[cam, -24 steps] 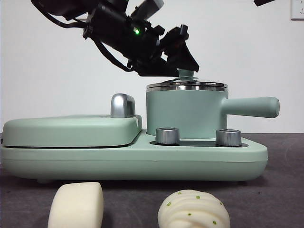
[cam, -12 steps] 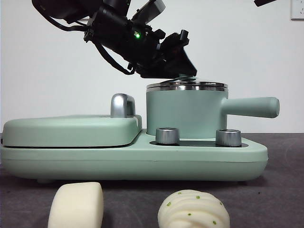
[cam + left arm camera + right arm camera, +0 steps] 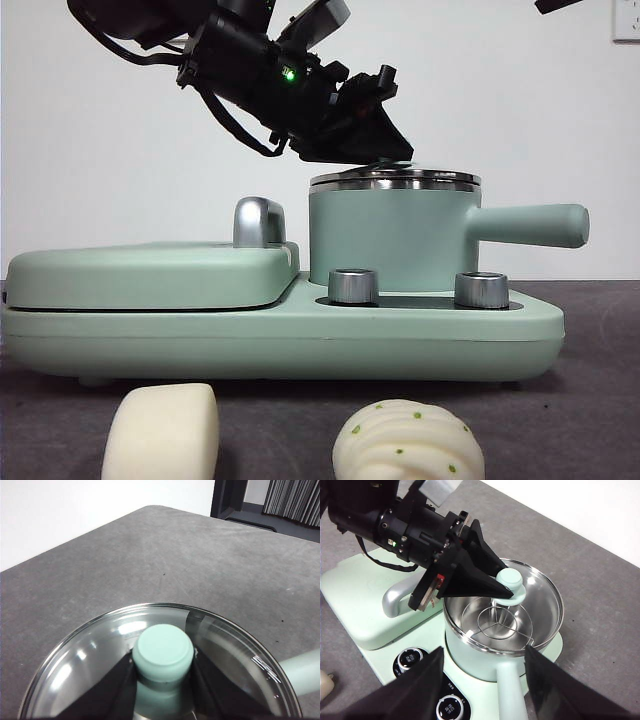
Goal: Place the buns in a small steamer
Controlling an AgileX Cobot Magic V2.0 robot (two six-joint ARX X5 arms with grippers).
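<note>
While the left gripper (image 3: pixel 502 587) has its two black jaws closed on the green knob (image 3: pixel 163 652) of the glass lid (image 3: pixel 95 652), the lid sits on, or barely above, the steel rim of the small steamer (image 3: pixel 390 240) (the front view is too level to tell which). The step in hand appears to be uncovering the pot. To do it well, the lid should rise straight up until its edge clears the rim, then travel sideways, kept level so the glass does not catch the rim or slip on the knob. Open table lies to the right of the appliance (image 3: pixel 280 335) and beyond it. The plain bun (image 3: pixel 160 432) and the pleated bun (image 3: pixel 408 442) rest on the near table edge, well apart from the pot. The right gripper (image 3: pixel 482 685) hovers above, jaws spread and empty.
</note>
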